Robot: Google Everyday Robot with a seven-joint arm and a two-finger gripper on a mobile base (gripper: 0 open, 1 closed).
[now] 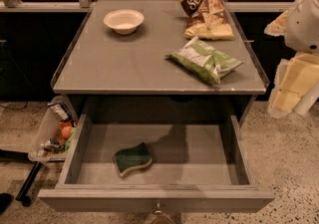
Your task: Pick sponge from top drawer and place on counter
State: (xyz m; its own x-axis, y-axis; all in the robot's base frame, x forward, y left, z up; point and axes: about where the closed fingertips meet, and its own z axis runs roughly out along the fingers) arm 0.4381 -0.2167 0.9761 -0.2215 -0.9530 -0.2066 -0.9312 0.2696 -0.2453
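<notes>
The sponge point(132, 159) lies flat in the open top drawer point(239, 156), left of its middle, dark green face up over yellow foam. The drawer is pulled fully out, with its small metal knob point(158, 210) at the bottom edge of the view. The counter point(134, 61) is the grey top above it, with a thin clear raised rim. My gripper point(291, 93) hangs at the far right edge of the view, beside the counter's right side and above the floor, well away from the sponge. It holds nothing that I can see.
On the counter stand a white bowl point(123, 20) at the back left, a brown-and-yellow snack bag point(204, 9) at the back right and a green snack bag point(205, 59) at the right. A clear plastic bin point(54, 133) of items sits on the floor left of the drawer.
</notes>
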